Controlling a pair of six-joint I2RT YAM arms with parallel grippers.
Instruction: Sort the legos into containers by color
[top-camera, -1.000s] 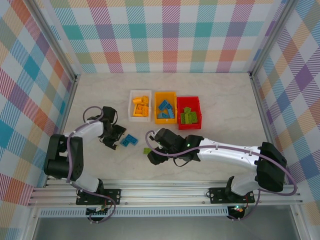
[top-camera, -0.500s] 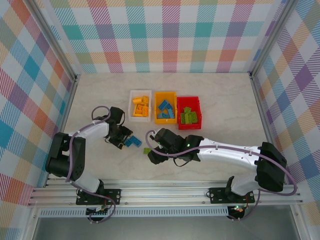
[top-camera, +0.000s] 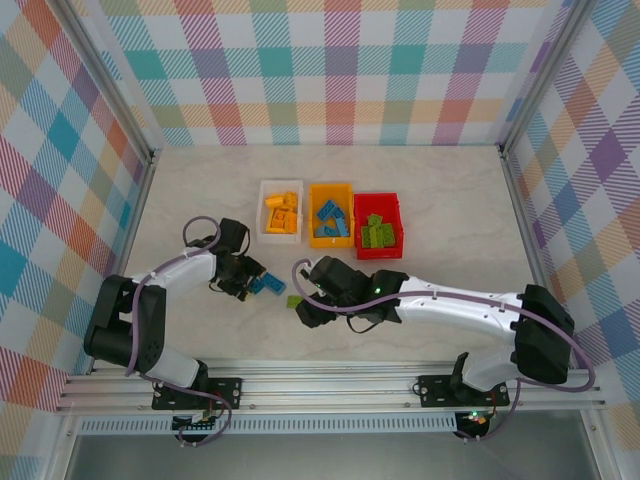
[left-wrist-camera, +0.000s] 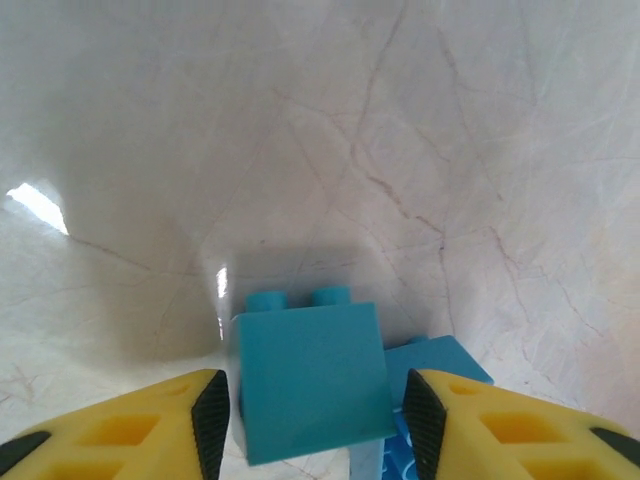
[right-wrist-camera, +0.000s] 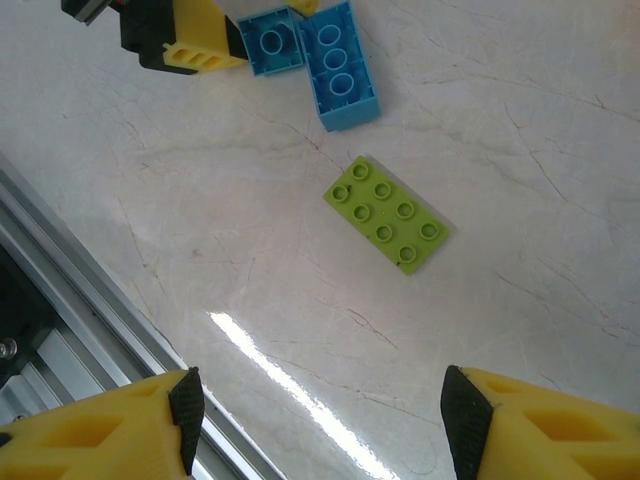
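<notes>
Three bins (top-camera: 262, 212), two loose blue bricks (right-wrist-camera: 343, 68), one green brick (right-wrist-camera: 387, 213).

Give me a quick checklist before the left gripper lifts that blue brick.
1. Small blue brick sits inside the left gripper: ok.
2. Gripper pressing its sides: not ok, a slim gap shows on each side.
3. Larger blue brick free of the grip: cannot tell, it lies against the small one.
4. Right gripper open and away from the blue pair: ok, above the green brick.
5. Orange bin holding blues unobstructed: ok.

Paler blue brick (left-wrist-camera: 447, 368) — lower part off-frame
</notes>
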